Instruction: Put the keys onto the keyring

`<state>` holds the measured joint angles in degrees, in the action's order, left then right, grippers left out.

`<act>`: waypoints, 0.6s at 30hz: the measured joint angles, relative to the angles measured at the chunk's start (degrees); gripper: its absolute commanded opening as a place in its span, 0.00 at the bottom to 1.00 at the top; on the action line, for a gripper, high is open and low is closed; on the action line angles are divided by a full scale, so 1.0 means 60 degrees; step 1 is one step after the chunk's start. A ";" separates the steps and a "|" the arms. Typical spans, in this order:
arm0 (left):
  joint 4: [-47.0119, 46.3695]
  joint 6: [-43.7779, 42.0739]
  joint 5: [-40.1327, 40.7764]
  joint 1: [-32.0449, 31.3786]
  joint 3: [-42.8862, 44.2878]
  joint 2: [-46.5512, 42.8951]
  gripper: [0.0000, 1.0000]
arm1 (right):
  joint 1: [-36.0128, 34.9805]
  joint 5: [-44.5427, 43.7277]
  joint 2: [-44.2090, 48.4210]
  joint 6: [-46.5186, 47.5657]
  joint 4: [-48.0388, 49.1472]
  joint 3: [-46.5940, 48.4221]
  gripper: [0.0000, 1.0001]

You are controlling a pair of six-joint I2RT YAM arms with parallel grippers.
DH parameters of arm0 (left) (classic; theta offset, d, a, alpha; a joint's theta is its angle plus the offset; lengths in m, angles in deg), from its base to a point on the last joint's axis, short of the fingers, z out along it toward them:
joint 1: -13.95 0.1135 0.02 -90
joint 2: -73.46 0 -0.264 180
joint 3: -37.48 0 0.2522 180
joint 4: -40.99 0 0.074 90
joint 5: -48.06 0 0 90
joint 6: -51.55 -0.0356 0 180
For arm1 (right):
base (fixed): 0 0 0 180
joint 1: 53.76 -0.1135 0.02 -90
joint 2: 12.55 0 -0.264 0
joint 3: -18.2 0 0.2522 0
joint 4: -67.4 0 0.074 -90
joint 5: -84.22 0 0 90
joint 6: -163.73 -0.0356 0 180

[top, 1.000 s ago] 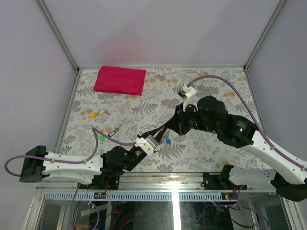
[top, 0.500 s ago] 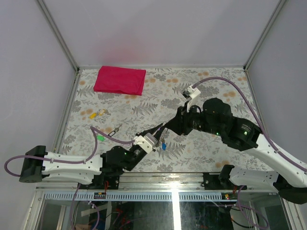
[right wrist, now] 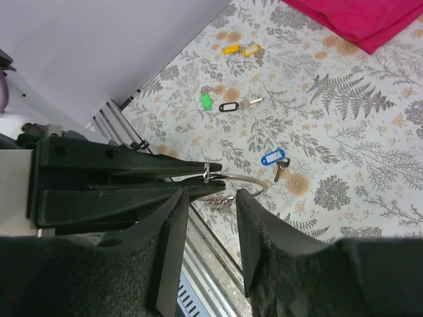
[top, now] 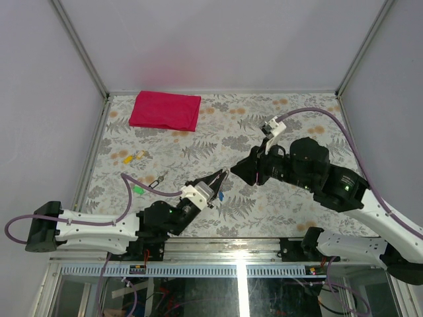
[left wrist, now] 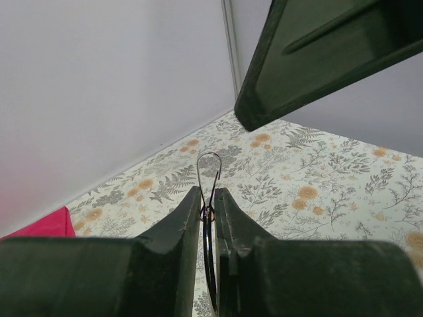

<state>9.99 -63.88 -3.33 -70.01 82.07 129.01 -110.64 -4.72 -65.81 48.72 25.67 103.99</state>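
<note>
We see a floral-patterned surface [top: 291, 205] closed in by pale walls, with a pink cloth [top: 165, 111] folded at its far left. Nearer the arms on that side lie two yellow tags [right wrist: 240, 49], a green tag [right wrist: 207, 101] and a dark oval clip [right wrist: 228, 106] just beside it.

The left gripper [left wrist: 207, 198] is pressed shut on the keyring [left wrist: 210, 153]. In its own wrist view, a thin wire loop stands up out of the narrow slit between its fingers. It holds the ring above the surface, near the middle.

The right gripper [right wrist: 210, 198] faces it tip to tip. Its fingers [right wrist: 173, 224] stand apart, both short of the ring's wire, where the loop runs out past the left gripper's tips. Neither finger touches the wire.

One key [right wrist: 272, 158] with a blue head lies flat on the surface below the two grippers, apart from the ring, with a small dark metal piece touching it. We cannot make out a second blue key.
</note>
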 measured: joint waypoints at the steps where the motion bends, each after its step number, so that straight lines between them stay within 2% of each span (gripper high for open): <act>1: 0.0022 0.0011 -0.0004 0.0000 0.0000 0.0000 0.00 | 0.0000 0.0004 -0.0084 0.0000 -0.0007 0.0000 0.41; 12: 0.0372 0.0127 -0.0117 -0.0004 0.0018 0.0025 0.00 | 0.0000 0.0266 -0.0572 0.0004 0.0004 0.0000 0.38; 18: 0.1257 0.0933 0.0521 0.0000 0.0477 0.0007 0.00 | 0.0000 0.0040 -0.0423 0.0342 0.0233 -0.0204 0.50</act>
<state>17.53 -58.28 -0.21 -70.01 84.94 129.05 -110.64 -4.48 -68.34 50.77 27.07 102.76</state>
